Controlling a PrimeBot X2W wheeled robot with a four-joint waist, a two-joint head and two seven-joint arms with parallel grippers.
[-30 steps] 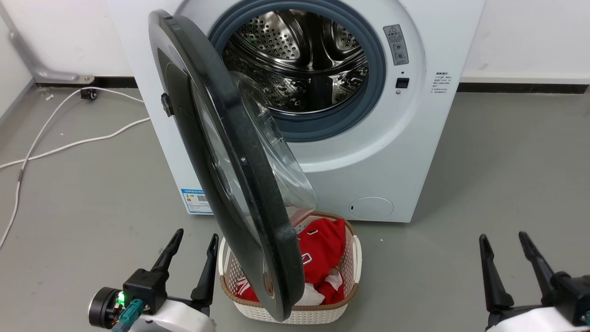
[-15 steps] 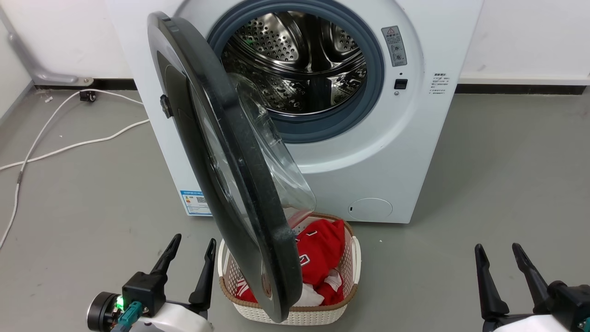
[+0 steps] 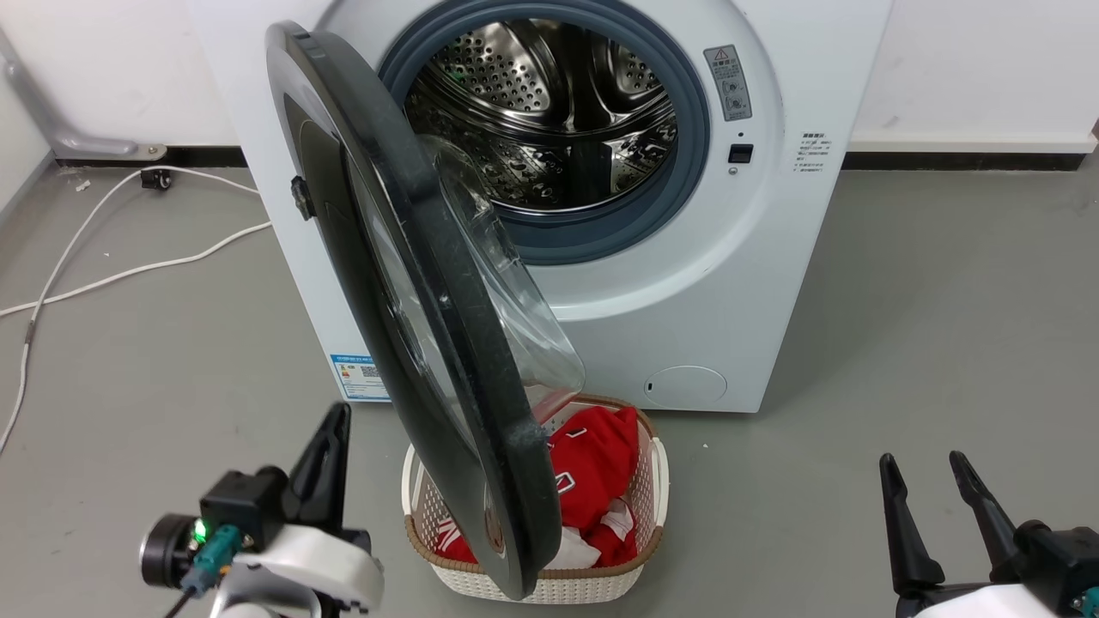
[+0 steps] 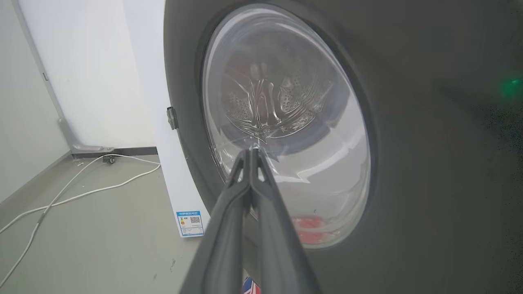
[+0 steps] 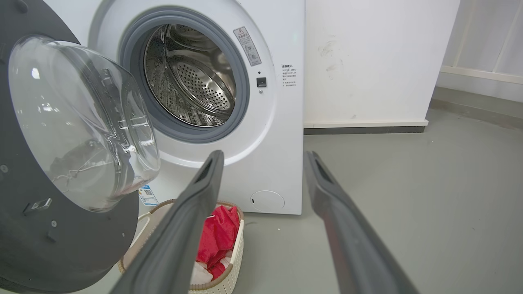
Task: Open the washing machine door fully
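**In front of the washer: door about halfway open, jaws holding nothing**

At the middle of the head view, the washing machine door [image 3: 421, 257] stands swung out from the white washing machine [image 3: 687, 283]. It is hinged on your left and sits roughly edge-on to the camera. Its clear glass bowl [image 3: 515, 326] bulges toward the open drum [image 3: 549, 103], and its lower rim hangs over the laundry basket [image 3: 549, 588] of red clothes [image 3: 601, 463] on the floor [image 3: 944, 343].

Your left gripper [image 3: 336, 421] sits low, near the door's outer face, with floor visible between the two. Its jaws are pressed together, tip to tip, and grip nothing. The left wrist view has those tips [image 4: 250, 151] aimed at the glass from the outside. Your right gripper [image 3: 919, 459] waits well apart at the lower right, jaws spread wide and empty. Its wrist view looks at the door's inner side.

I judge the door unlatched and part-swung, with the last part of the swing not yet done. Opening it fully means moving the free edge further toward your left, away from the drum. Pressing on the outer face would likely close it instead. Push from the inner side, or hook the rim and draw it outward. Keep the arc above the basket, and mind the white cable [image 3: 129, 270] lying on the floor to the left.
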